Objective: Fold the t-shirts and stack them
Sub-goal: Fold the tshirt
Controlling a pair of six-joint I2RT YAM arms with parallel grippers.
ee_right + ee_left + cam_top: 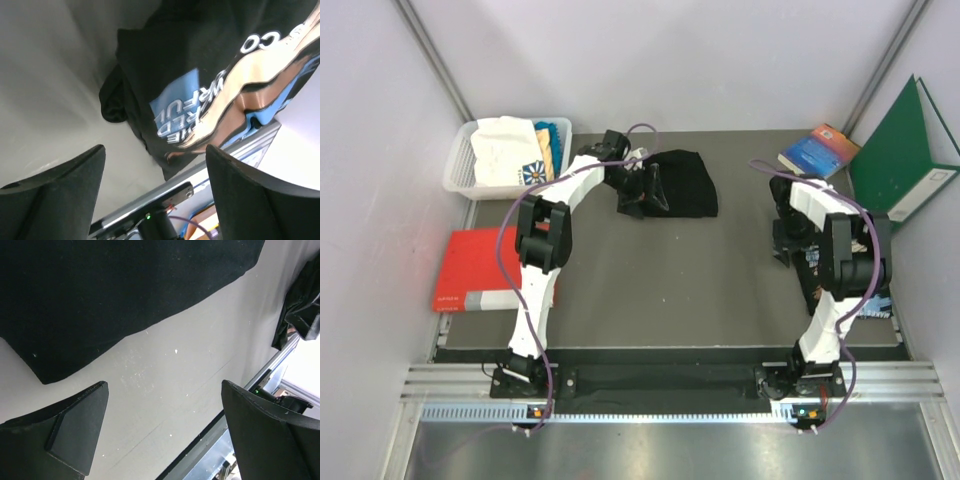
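Left jaws: spread wide, nothing between them.
Room: bare grey bench (175,385) lies between and ahead of the left jaws.
Black shirt (125,290): plain, flat, its curved hem just beyond the left jaws' tips, apart from them.
Right jaws: parted, empty.
Printed black shirt (175,107): just beyond the right jaws at the bench edge; blue patch, tan print, white lettering only partly legible.
Bin (460,185): well apart from the left jaws; holds white shirts (505,150) and a teal shirt (560,133).

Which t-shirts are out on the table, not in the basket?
The black t-shirt, far centre beside the left gripper, and the printed black t-shirt by the right gripper. The white shirt and teal shirt sit in the white basket at far left.
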